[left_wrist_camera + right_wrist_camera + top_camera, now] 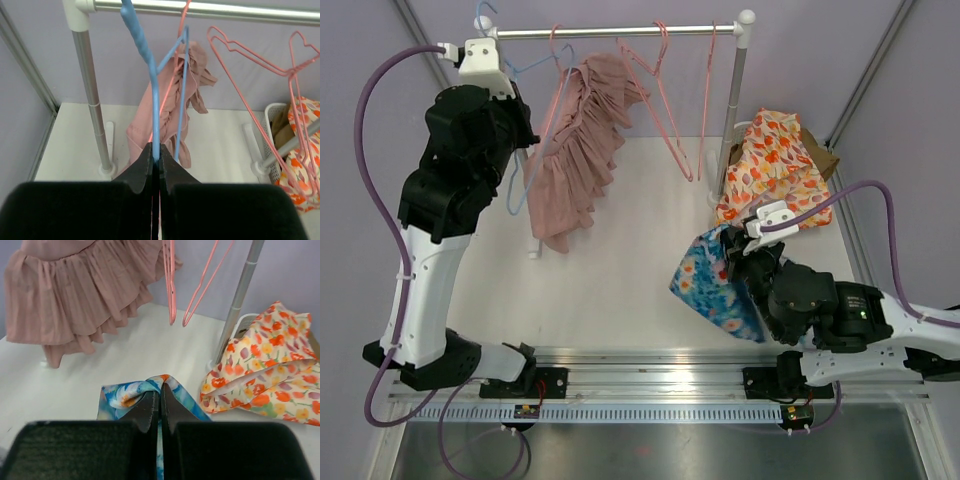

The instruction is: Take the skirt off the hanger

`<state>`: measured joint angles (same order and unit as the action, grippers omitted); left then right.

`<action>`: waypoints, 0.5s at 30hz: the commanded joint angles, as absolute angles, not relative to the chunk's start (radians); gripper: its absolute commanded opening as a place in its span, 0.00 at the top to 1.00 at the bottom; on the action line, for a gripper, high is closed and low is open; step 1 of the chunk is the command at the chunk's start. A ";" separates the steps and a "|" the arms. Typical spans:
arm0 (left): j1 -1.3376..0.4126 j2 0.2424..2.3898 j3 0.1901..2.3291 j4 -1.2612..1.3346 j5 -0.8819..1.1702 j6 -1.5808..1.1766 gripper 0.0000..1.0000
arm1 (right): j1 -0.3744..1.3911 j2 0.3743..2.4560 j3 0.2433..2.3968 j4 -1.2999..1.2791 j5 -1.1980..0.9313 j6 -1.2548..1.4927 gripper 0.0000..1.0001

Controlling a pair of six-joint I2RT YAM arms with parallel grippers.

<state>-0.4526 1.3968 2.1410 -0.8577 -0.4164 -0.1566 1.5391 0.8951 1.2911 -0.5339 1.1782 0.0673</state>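
Left jaws: together, pinched flat on the shoulder wire of the blue hanger (145, 50), below its neck, with no gap showing beside the wire. The hanger's hook sits over the rail (620, 31) near the left post. The hanger looks bare to us, though a pink ruffled skirt (580, 150) hangs just behind it and we cannot fully separate the two.

Right jaws: together, clamped on a bunched fold of the blue floral skirt (120, 392). The rest of the cloth hangs in the air above the white surface (620, 270) at front right, well apart from the rail and touching no hanger.

Judgement: we take the floral skirt as the task's garment. It appears to be off the hanger, so what is left is to let it go.

Handling: the cloth reads as thin, light and limp, and it collapses into folds. A pinch through several gathered layers, as here, should hold better than a single edge. A waistband would be the firmest hold, but we cannot tell where it lies. The hanger wire is thin and free to swing on its hook, so it needs steadying.

Further out: bare pink hangers (665, 100) on the rail, and an orange floral cloth (775, 165) heaped by the right post.
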 commanded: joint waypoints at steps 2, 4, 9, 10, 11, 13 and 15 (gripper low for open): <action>-0.471 1.316 2.053 -0.779 -0.295 -0.172 1.00 | 1.427 0.914 1.327 -0.204 1.309 -0.241 1.00; -0.495 1.298 1.987 -0.759 -0.298 -0.173 1.00 | 1.317 0.931 1.432 -0.403 1.231 -0.143 1.00; -0.514 1.276 1.907 -0.724 -0.304 -0.190 1.00 | 1.016 1.034 1.603 -0.482 1.086 -0.241 1.00; -0.515 1.273 1.887 -0.719 -0.304 -0.193 1.00 | 0.985 1.048 1.623 -0.477 1.077 -0.259 1.00; -0.515 1.270 1.879 -0.715 -0.304 -0.196 1.00 | 0.948 1.063 1.641 -0.465 1.053 -0.290 1.00; -0.515 1.261 1.865 -0.707 -0.301 -0.198 1.00 | 0.863 1.069 1.683 -0.410 1.022 -0.311 1.00; -0.515 1.253 1.848 -0.703 -0.299 -0.198 1.00 | 0.819 1.080 1.710 -0.322 0.997 -0.353 1.00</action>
